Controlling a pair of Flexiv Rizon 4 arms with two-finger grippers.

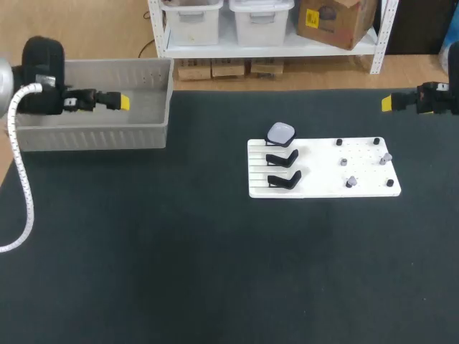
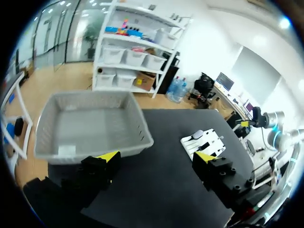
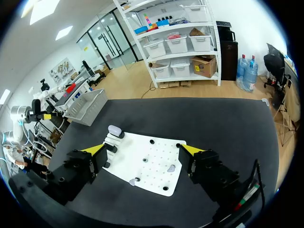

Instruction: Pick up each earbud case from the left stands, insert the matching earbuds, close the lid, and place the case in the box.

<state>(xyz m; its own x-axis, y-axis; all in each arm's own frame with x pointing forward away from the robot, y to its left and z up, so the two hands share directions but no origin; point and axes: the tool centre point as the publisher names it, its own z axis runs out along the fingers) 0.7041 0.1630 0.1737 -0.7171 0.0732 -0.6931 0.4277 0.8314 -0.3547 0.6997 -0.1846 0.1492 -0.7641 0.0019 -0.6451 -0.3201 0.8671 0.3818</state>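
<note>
Left fingers: our left fingers [image 1: 118,102] hang over the box [image 1: 93,136], at the far left of the counter [image 1: 179,251]. In the left wrist view the two yellow tips [image 2: 108,156] stand wide apart. Nothing is between them and they touch nothing.
Right fingers: our right fingers [image 1: 391,102] hang over the far right of the counter, well apart from the board [image 1: 323,188]. In the right wrist view they are also spread wide, they hold nothing, and the board lies ahead of them.
Earbud case: one pale earbud case [image 1: 280,133] sits on the stand of the board that is farthest from us. It leans on the stand and its broad face is turned up. It looks nearly as wide as long, so we cannot tell which way its long axis goes.
Stands: two black stands [image 1: 282,157] on the left part of the board, nearer to us than the case, carry nothing.
Earbuds: small grey earbuds [image 1: 351,182] sit on the right part of the board, among black pegs [image 1: 339,142]. They are too small for us to tell which way they point.
Board: it is white and lies flat, with its long axis going from our left to our right.
Box: it is a grey basket with slotted walls.
</note>
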